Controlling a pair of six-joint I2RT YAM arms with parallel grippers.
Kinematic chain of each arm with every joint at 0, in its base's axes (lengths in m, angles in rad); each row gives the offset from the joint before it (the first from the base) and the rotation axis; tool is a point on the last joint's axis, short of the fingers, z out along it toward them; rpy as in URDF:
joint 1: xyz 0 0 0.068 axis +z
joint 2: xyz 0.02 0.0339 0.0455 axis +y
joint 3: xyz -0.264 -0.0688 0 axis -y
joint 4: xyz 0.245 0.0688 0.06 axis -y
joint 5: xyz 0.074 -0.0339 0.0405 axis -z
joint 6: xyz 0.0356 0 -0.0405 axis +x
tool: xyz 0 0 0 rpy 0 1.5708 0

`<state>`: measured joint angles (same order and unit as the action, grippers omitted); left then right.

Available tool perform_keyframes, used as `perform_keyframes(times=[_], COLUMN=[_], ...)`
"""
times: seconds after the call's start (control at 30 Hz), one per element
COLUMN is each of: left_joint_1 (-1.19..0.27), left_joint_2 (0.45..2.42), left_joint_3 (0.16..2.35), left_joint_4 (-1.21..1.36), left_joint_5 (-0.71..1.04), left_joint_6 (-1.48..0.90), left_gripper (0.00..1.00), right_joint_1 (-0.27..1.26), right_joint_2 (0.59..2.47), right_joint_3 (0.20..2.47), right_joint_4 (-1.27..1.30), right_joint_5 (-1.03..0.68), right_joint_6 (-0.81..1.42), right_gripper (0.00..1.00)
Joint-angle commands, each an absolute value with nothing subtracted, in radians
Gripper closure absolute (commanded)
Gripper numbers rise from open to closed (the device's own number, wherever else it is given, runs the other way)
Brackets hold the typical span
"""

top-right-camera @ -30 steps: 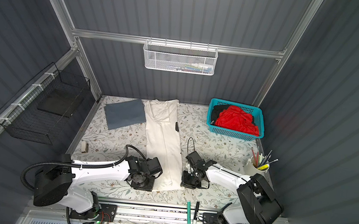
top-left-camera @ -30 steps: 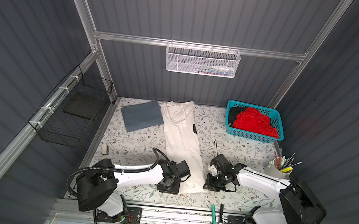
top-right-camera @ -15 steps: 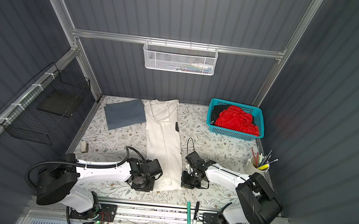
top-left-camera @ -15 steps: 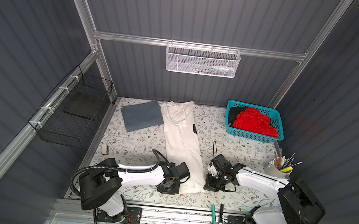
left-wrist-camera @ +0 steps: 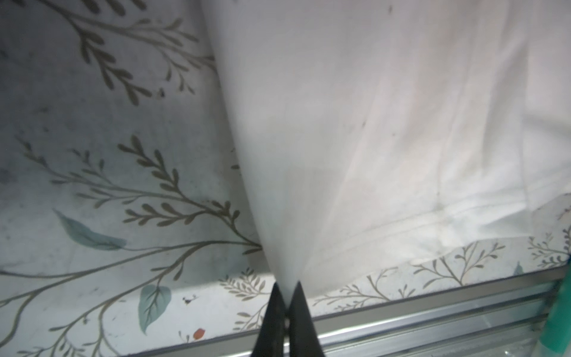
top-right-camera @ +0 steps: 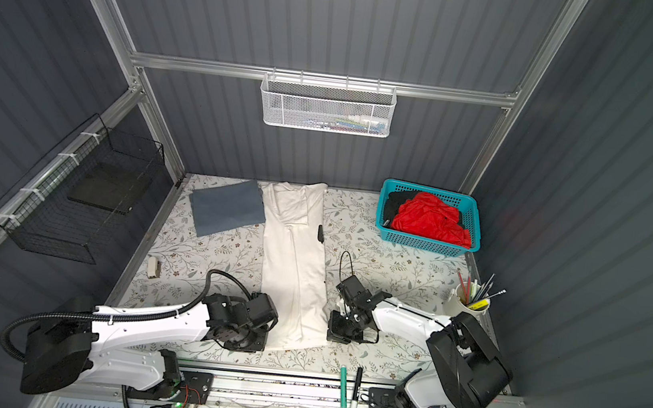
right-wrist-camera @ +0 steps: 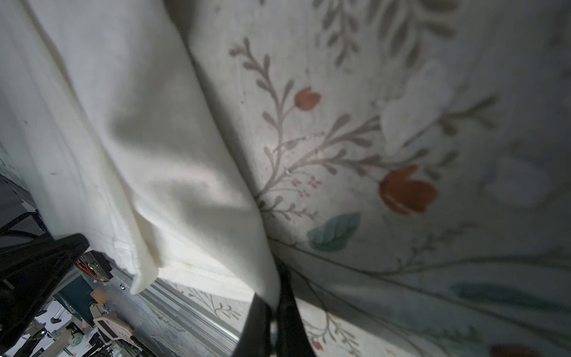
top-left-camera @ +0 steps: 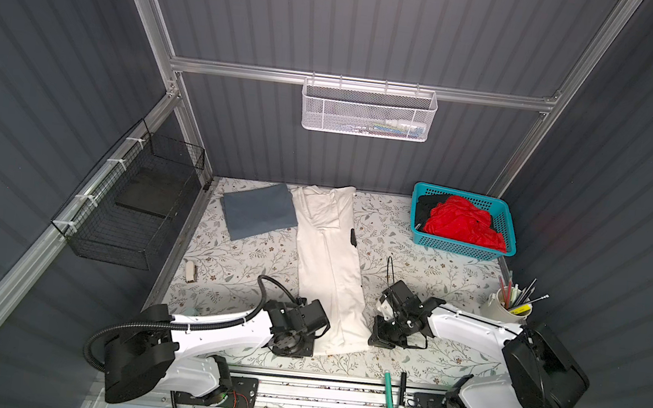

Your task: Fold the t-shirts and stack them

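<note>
**Inspector:** At the near edge of the table, what does each claw have hold of?

**Assistant:** The left gripper point(left-wrist-camera: 287, 297) is pinched fully together on the near left corner of the off-white t-shirt point(top-left-camera: 328, 264). The cloth narrows to a point between its black tapered fingers point(left-wrist-camera: 273, 315). The right gripper point(right-wrist-camera: 272, 295) is closed just as tight on the near right corner, at the hem.

**Inspector:** Position of the shirt relative to the claws?

**Assistant:** It runs away from both as a long narrow strip folded lengthwise, with the collar end at the back wall.

**Inspector:** Material and condition?

**Assistant:** Soft matte knit with a double-stitched hem, faint smudges and a few small dark specks. It lies on the table covering point(top-left-camera: 417, 240), which is printed with leaves and red flowers.

**Inspector:** Other shirts?

**Assistant:** The slate-grey t-shirt point(top-left-camera: 259, 211) lies as a flat folded rectangle, touching the strip's far left edge. The red t-shirt point(top-left-camera: 464, 227) is crumpled in a teal perforated basket point(top-left-camera: 457, 249), with the black t-shirt point(top-left-camera: 429, 202) beside it inside.
</note>
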<state>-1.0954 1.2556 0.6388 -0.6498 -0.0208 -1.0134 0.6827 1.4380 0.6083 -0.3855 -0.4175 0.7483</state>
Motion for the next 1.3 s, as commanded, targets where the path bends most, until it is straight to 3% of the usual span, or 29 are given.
perform_keyframes(times=[0.0, 0.17, 0.57, 0.97, 1.13, 1.27], left_joint_1=[-1.101, -1.102, -1.102, -1.103, -1.103, -1.103], left_joint_2=[1.222, 1.210, 1.047, 1.083, 1.066, 1.019], left_joint_3=[0.567, 0.517, 0.448, 0.365, 0.369, 0.368], left_joint_4=[-0.685, -0.604, -0.529, -0.349, -0.434, -0.495], left_joint_5=[0.005, 0.011, 0.080, 0.225, 0.235, 0.223], left_joint_6=[-1.002, -1.008, -0.987, -0.995, -1.002, -1.019], left_gripper=[0.91, 0.72, 0.68, 0.67, 0.77, 1.00], right_joint_1=[0.687, 0.689, 0.850, 0.941, 0.953, 0.956], right_joint_2=[1.482, 1.466, 1.212, 1.178, 1.181, 1.176], right_joint_3=[0.587, 0.589, 0.559, 0.509, 0.504, 0.498], right_joint_4=[-0.434, -0.439, -0.552, -0.515, -0.496, -0.490], right_joint_5=[-0.347, -0.382, -0.313, -0.233, -0.222, -0.223], right_joint_6=[0.765, 0.775, 0.951, 1.070, 1.080, 1.083], right_gripper=[1.00, 1.00, 1.00, 1.00, 1.00, 1.00])
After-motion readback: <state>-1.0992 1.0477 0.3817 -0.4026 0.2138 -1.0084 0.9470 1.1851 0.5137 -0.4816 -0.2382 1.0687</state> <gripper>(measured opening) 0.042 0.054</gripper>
